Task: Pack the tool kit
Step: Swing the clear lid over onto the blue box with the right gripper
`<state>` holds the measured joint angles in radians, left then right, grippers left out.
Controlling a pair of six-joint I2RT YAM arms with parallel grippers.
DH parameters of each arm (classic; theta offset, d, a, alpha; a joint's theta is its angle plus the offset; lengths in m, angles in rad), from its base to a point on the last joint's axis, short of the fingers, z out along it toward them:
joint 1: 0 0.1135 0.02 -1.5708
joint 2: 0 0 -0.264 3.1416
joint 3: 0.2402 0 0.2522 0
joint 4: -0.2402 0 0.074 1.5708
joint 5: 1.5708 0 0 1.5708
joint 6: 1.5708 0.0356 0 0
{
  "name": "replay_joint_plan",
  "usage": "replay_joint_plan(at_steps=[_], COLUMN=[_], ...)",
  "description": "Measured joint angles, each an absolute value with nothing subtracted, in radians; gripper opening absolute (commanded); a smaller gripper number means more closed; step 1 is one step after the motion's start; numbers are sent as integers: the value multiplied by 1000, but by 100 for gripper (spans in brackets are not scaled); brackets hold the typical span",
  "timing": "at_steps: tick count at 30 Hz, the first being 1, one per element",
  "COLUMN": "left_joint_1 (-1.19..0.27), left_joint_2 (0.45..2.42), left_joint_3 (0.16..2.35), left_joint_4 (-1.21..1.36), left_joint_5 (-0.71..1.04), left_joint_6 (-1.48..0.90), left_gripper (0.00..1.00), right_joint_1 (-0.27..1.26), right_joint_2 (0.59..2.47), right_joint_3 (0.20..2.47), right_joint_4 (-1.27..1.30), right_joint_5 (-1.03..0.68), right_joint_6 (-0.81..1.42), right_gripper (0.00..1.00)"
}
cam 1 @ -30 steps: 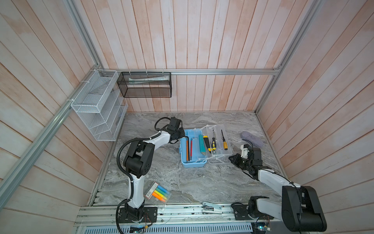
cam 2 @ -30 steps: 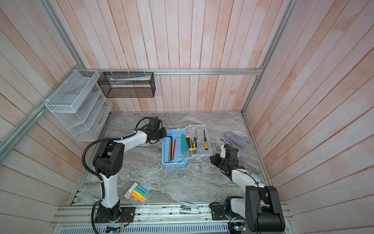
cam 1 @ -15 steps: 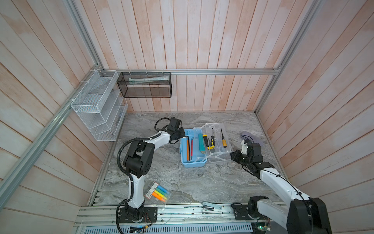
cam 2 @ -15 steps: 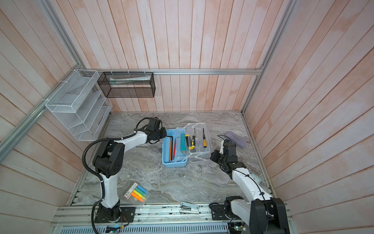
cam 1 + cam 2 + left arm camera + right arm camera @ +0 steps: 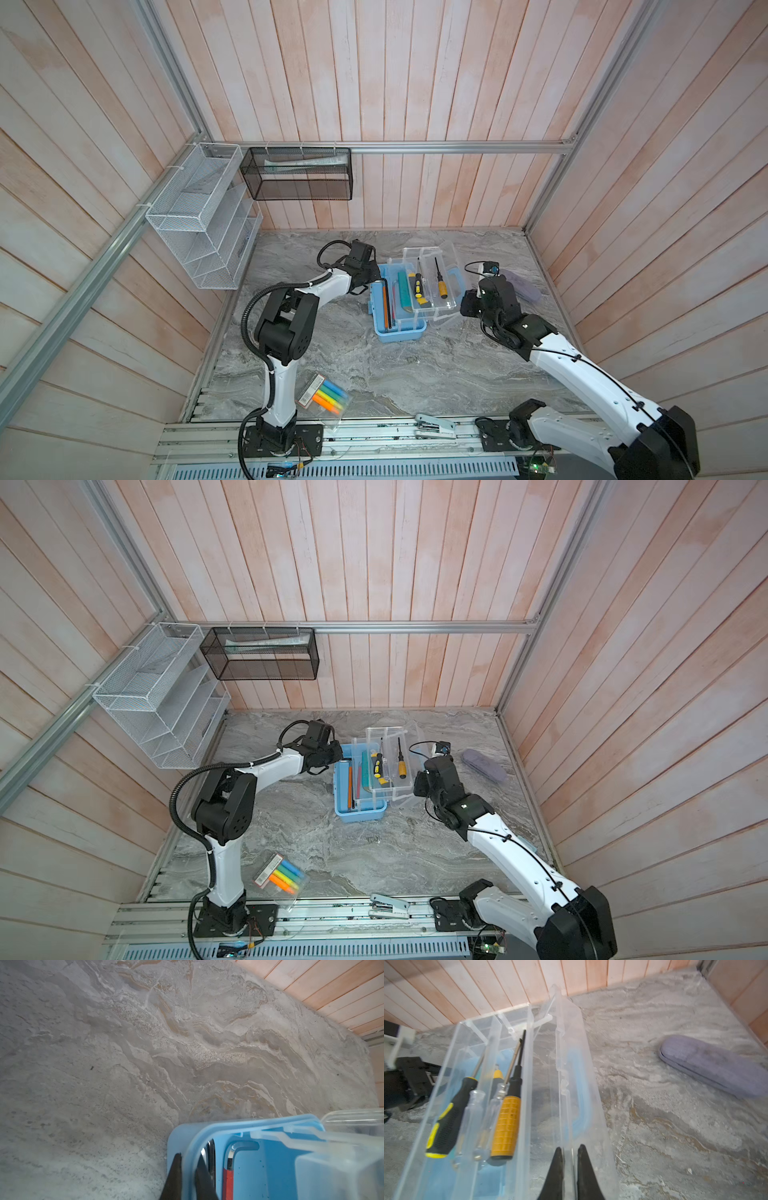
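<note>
Tool kit sits mid-table, a little toward the far side, clear lid raised part-way. Near left, by your left arm's base: highlighter packet. Your left gripper pinches the kit's left wall, one finger inside, one outside. In the clear tray: black-and-yellow screwdriver, orange-handled screwdriver. Your right gripper, on the kit's right, is pinched on the lid's edge. Far right, apart: lilac case.
</note>
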<state>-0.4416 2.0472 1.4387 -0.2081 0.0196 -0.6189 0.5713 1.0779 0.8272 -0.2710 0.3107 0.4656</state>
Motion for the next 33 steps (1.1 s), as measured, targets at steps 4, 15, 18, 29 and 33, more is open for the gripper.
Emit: replay_joint_plan(at_steps=[4,15,18,29,33], left_joint_1=[-442,-455,-473,-448,-445], left_joint_2=[2054,2054,2054,2028,2005], left_joint_3=[1448,1448,1446,1392,1355], left_joint_4=[-212,-199,-199,-162,-143], left_joint_5=[17,29,50,92,67], left_joint_6=[-622,-628,-624,-649,-675], left_gripper=[0,0,0,0,0], right_joint_1=[704,897,924,883,770], right_joint_2=[1127,1229,1234,1208,1208], right_joint_3=[906,974,974,963,943], right_joint_4=[-244,-195,-160,-93,-77], right_joint_5=[393,382,295,194,141], right_joint_6=[433,402,402,404,433], right_gripper=[0,32,39,43,43])
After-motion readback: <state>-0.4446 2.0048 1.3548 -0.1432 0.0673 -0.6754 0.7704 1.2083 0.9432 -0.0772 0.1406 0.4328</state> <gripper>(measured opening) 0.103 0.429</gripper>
